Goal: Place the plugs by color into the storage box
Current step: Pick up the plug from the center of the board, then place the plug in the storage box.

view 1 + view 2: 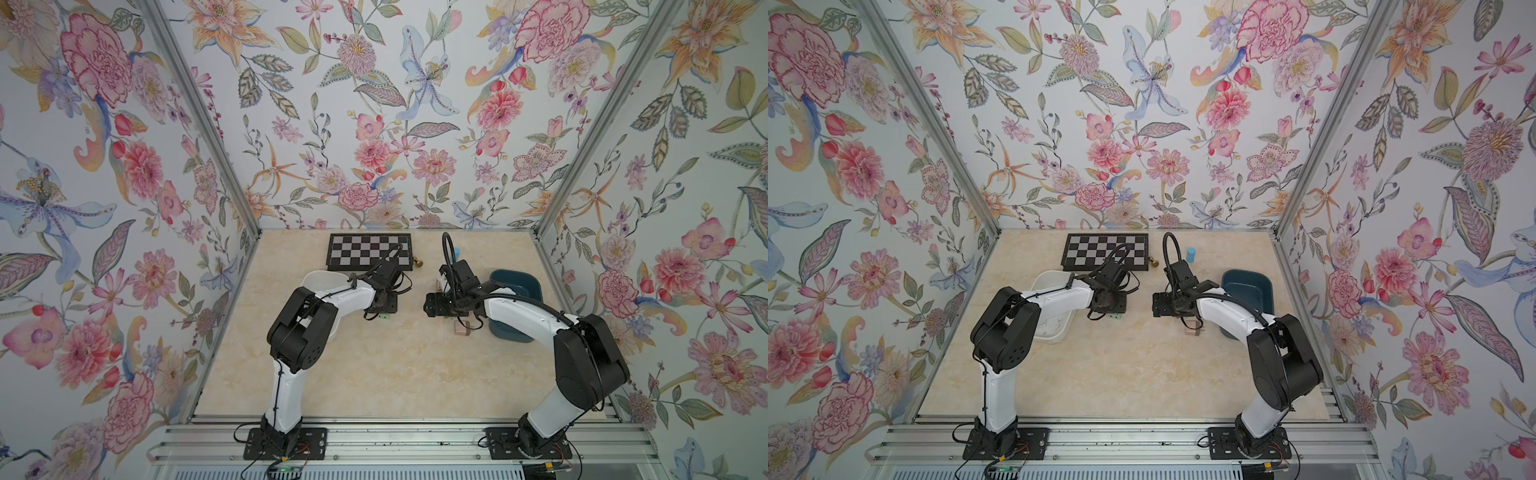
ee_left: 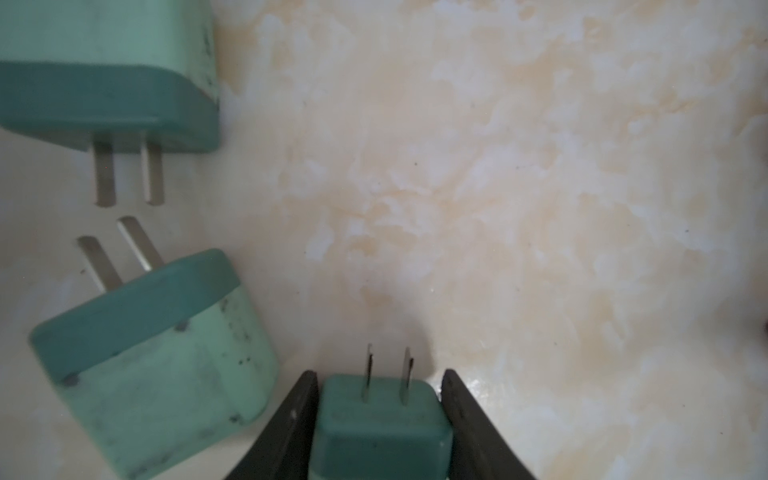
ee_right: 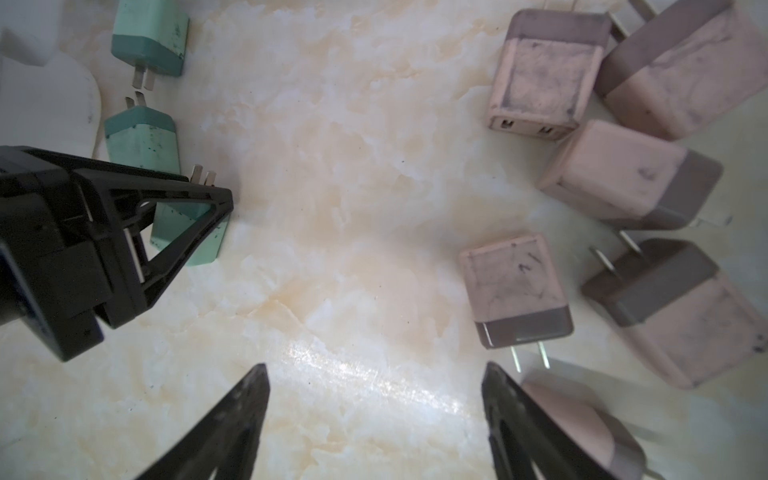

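Marble tabletop (image 2: 519, 199), two-tone mint plug (image 2: 379, 422)

Left claw (image 2: 378, 374) gripping green plug (image 2: 380, 422), right claw (image 3: 376, 367) spread, arms bent inward

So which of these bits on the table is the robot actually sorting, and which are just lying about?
Job: green plugs, pink plugs, white box, dark blue box.
Lying about: chessboard, brass chess piece, light blue cylinder.
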Controlling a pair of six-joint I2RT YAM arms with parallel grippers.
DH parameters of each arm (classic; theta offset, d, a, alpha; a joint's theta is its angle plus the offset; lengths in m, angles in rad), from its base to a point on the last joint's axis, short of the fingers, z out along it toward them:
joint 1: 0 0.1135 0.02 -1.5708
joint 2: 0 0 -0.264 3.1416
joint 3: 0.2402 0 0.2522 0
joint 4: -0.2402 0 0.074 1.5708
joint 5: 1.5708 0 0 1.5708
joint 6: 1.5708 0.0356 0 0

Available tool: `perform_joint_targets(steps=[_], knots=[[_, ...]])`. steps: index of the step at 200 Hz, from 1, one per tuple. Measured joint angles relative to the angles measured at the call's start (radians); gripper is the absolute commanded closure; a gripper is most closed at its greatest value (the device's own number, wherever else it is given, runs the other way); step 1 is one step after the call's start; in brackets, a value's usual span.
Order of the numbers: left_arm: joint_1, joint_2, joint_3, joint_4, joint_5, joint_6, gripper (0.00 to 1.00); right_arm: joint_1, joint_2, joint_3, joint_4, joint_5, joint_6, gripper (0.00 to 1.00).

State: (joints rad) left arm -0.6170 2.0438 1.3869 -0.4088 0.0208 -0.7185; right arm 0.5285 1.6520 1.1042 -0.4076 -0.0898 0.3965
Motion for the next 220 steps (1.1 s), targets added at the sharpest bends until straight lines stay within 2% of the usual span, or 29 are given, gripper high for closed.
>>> perform_joint_targets(steps=[20,70,130,151,181,199,220], knots=[[-0.002,0.0,0.001,-0.003,-0.002,0.0,0.6,0.0,-0.009,-0.009,-0.001,0.0,0.0,0.18],[-0.004,-0.029,0.009,-0.06,-0.002,0.006,0.6,0.0,-0.024,-0.009,0.0,0.0,0.0,0.18],[0.028,-0.147,0.167,-0.186,-0.018,0.076,0.6,0.005,-0.024,-0.009,0.0,0.0,0.001,0.19],[0.099,-0.213,0.158,-0.213,-0.03,0.111,0.59,0.015,-0.024,-0.009,0.0,0.0,0.001,0.19],[0.26,-0.295,0.078,-0.226,-0.054,0.162,0.59,0.026,-0.023,-0.009,0.0,0.0,0.001,0.19],[0.349,-0.315,0.015,-0.222,-0.063,0.19,0.59,0.029,-0.019,-0.009,0.0,0.0,0.001,0.19],[0.407,-0.314,-0.058,-0.199,-0.062,0.218,0.58,0.035,-0.011,-0.009,0.0,0.0,0.001,0.19]])
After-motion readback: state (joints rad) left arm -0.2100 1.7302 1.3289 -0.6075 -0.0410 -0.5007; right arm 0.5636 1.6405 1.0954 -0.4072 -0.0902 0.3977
